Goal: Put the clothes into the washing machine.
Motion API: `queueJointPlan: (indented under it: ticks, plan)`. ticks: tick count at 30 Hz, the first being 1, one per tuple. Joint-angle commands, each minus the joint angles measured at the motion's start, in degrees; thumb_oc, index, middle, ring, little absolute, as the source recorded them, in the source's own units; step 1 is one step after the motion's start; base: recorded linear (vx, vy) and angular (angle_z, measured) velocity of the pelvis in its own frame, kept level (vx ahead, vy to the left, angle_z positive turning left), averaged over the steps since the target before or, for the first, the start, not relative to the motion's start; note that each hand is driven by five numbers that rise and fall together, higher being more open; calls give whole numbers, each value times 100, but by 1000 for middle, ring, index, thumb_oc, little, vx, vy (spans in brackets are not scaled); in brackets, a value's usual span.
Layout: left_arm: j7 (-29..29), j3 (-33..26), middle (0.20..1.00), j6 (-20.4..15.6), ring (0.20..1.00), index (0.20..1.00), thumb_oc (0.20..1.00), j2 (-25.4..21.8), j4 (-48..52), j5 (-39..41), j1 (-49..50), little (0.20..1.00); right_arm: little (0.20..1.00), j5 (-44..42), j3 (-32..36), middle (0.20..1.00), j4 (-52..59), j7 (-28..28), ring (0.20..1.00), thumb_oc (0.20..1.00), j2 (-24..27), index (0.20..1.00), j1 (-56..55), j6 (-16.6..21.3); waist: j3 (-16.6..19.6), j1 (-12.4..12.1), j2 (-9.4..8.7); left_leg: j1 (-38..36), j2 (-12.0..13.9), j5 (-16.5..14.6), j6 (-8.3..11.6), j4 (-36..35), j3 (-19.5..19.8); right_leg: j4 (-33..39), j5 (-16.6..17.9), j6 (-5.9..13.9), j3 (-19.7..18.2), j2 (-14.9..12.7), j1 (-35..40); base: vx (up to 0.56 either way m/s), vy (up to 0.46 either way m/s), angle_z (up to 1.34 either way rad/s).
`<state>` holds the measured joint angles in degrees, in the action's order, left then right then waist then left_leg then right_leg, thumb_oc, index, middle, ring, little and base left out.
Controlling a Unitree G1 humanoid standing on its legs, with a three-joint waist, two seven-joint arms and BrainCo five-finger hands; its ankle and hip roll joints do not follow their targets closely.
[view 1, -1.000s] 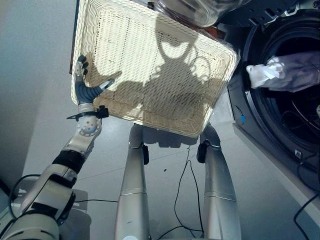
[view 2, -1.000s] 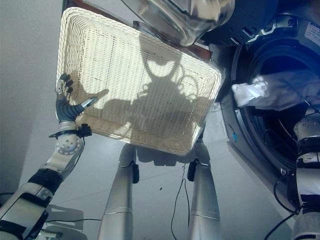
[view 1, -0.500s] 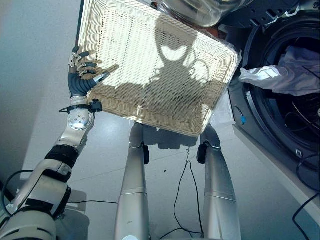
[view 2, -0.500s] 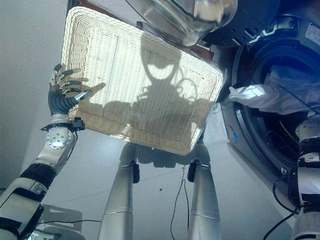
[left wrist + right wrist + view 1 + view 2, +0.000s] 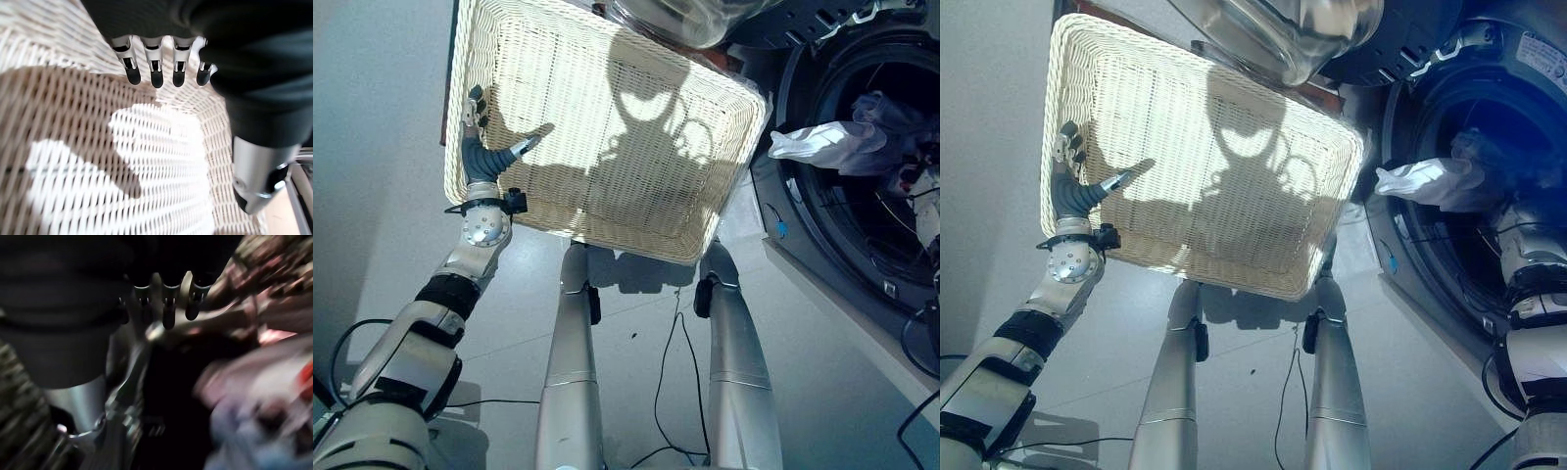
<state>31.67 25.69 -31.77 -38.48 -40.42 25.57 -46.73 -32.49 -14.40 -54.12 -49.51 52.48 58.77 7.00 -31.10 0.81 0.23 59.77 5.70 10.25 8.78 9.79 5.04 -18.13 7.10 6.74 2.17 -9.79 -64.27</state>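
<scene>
At the wicker basket's [image 5: 607, 137] near rim, the left hand [image 5: 481, 157] rests inside, fingers relaxed, empty. White clothes [image 5: 822, 142] drape from the washing machine [image 5: 803, 235] drum, where the right hand [image 5: 161, 303] reaches, its grip unclear.

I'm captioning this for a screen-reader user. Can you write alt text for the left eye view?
A pale wicker basket, holding no clothes, sits before the robot, whose left hand is at the basket's near left rim, fingers relaxed. To the right, a white cloth hangs out over the lip of the washing machine's open round door, with more clothes dim inside the drum.
</scene>
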Motion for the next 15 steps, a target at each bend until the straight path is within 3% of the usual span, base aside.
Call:
queueJointPlan:
  ticks: [1,10,15]
  plan:
    - [237,-408,1000,-163,1000,1000,1000,188,5,-204,-143,1000,1000,733,-289,1000,312,43,1000,1000,-8,1000,-205,1,131,5,-26,182,-483,-427,-392,461,-189,354,238,95,410,326,177,-6,38,1]
    - [321,-581,1000,-282,1000,1000,1000,360,37,-415,-39,1000,1000,1712,-453,1000,638,505,1000,1000,-426,1000,-792,-116,131,52,-9,228,-430,-395,-371,448,-298,282,231,110,390,325,84,0,0,0]
    - [383,-617,1000,-247,1000,1000,1000,400,73,-488,-65,1000,1000,2686,-802,1000,829,773,1000,1000,-556,1000,-984,-535,131,88,-17,276,-408,-363,-361,456,-339,242,238,116,366,336,14,0,0,0]
